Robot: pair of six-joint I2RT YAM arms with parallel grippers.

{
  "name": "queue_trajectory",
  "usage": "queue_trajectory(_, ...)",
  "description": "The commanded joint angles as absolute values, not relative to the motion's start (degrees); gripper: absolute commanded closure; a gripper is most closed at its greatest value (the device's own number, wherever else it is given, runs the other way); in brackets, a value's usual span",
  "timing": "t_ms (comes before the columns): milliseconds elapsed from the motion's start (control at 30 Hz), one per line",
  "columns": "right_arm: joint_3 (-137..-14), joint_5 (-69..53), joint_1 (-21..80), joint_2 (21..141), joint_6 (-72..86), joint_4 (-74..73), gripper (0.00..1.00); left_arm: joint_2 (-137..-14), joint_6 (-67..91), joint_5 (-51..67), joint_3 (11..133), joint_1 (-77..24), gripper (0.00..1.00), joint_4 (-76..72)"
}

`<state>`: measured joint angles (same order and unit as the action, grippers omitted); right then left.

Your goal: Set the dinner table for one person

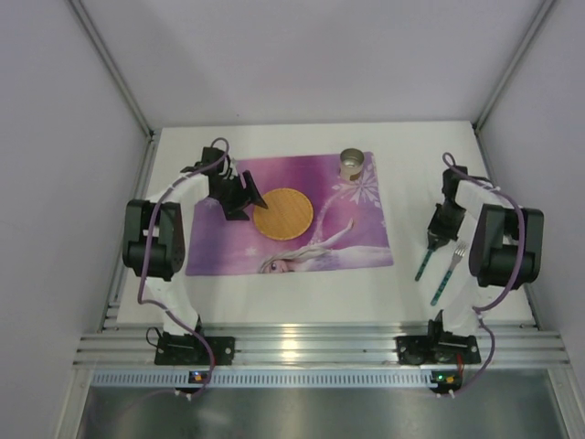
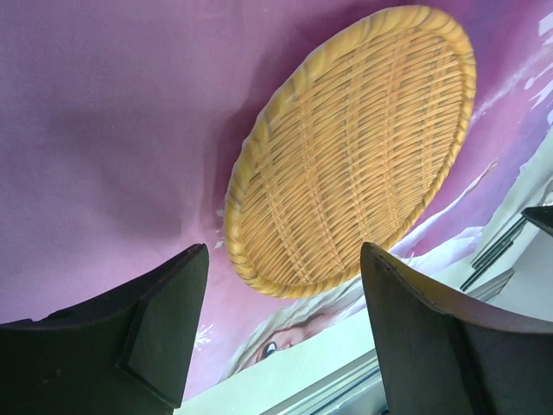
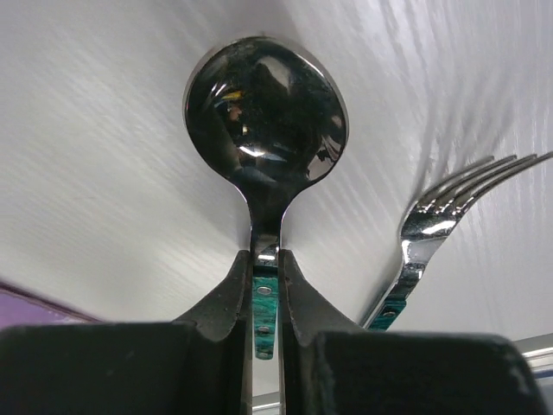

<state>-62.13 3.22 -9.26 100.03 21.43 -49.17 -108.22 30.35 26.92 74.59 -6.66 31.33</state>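
While the right tool (image 3: 265, 259) is pinching the spoon (image 3: 265, 112) at its neck, jaws drawn narrow on the thin stem just under the bowl, the bowl is pointing to 12 o'clock in the wrist view. Cannot tell whether the spoon is clear of the worktop (image 3: 104, 173) yet. The fork (image 3: 432, 225) is lying just beside, at 3 o'clock of the spoon, apart from it.

Left tool (image 2: 283, 251) is hovering with jaws wide, holding nothing, at 9 o'clock of the wicker plate (image 2: 354, 147), over the placemat (image 2: 112, 130).

Step, as judged: cutlery pick-up, spoon first. Next move is calling for a straight lift so the fork is not nudged, then a carry toward the placemat's 3 o'clock edge and a flat set-down.

Spoon: polished steel, oval mirror bowl, teal handle; slippery, so the pinch may be letting it pivot. Fork: same make, slim tines. Plate: round, straw-yellow weave, coiled rim. Placemat: thin, smooth, purple-pink print. A small cylindrical cup (image 1: 352, 165) is standing at the placemat's 1 o'clock corner. Worktop: matte white, faintly grained, spreading under everything, aluminium rail (image 1: 320, 347) at 6 o'clock.
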Motion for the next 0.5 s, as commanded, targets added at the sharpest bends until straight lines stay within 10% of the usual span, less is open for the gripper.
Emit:
queue_trajectory(0, -70.98, 6.06, -3.98, 100.11, 20.13, -51.31, 1.0, -104.33, 31.2, 25.84, 77.25, -7.21, 0.24, 31.73)
queue_trajectory(467, -93.94, 0.27, 22.4, 107.66, 24.43, -58.18, 1.0, -98.71, 31.73, 24.35, 73.83, -8.09, 0.25, 32.17)
